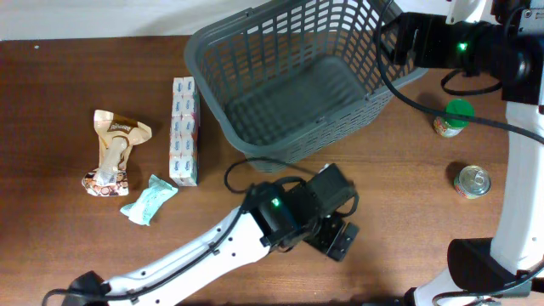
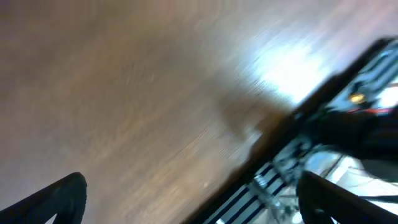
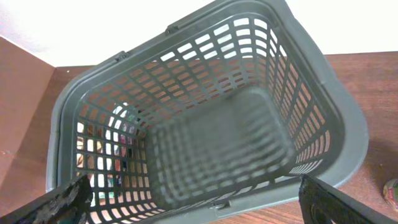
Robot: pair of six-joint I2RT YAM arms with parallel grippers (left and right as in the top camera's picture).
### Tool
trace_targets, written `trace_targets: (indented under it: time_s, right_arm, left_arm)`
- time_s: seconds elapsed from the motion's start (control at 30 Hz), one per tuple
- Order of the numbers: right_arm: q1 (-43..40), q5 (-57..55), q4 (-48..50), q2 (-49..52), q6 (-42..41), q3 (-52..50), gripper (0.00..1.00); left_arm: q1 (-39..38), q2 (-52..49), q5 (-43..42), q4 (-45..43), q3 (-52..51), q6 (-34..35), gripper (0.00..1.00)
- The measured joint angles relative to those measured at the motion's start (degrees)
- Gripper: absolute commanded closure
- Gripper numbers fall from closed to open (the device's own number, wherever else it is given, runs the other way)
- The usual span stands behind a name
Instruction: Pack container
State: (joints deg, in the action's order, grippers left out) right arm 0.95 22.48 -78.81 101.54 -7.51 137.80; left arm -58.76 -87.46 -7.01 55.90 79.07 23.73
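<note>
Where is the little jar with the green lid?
Find the big grey basket at the top of the brown table in the overhead view. Just to its right stands the little jar. Its bright green lid sets it apart from the shiny silver tin can, which sits a little below it in that view.

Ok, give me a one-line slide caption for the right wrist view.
Open right gripper poised over the empty grey basket on the wooden table.

Left wrist view motion-blurred; container (image 1: 293,93) far rim cut off overhead.
</note>
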Motion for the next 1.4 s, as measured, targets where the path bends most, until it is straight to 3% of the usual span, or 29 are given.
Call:
trace_targets:
  time_s: [0.2,0.47,0.9,1.0,1.13,1.2,1.23,1.37,1.4]
  right_arm:
    - [0.0,-1.14,0.02,0.0,0.0,0.0,0.01]
    - [0.0,-2.64,0.02,0.0,0.07,0.0,0.01]
    - [0.0,-2.93,6.08,0.0,-0.02,0.0,0.01]
    - [0.0,-2.93,5.79,0.11,-0.11,0.0,0.0]
    - [0.0,-2.49,3.78,1.88,-0.04,0.04,0.07]
    - [0.0,-2.32,3.13,3.8,0.22,0.04,0.3]
    - [0.02,-2.21,2.86,5.16,0.02,0.04,0.47]
    - [0.02,-2.08,2.19,9.84,0.02,-0.02,0.78]
    - [0.02,-2.05,2.03,10.95,-0.57,-0.02,0.84]
  left_arm:
    - [0.0,1.03,-0.11,0.09,8.68,-2.36,0.0]
    - [0.0,2.49,0.42,0.2,9.66,-3.23,0.0]
    - [1.84,2.49,13.6,0.35,9.77,-3.91,0.01]
    - [1.84,2.49,14.56,0.33,9.77,-2.25,0.11]
    - [1.84,2.49,16.96,0.31,9.77,-0.76,0.18]
    - [1.84,2.49,17.86,0.31,9.77,-0.15,0.28]
    - [1.84,2.49,18.18,0.28,9.77,0.13,0.4]
    - [1.84,2.49,19.06,0.28,9.77,0.5,0.91]
    - [1.84,2.49,19.32,0.26,9.79,0.44,0.98]
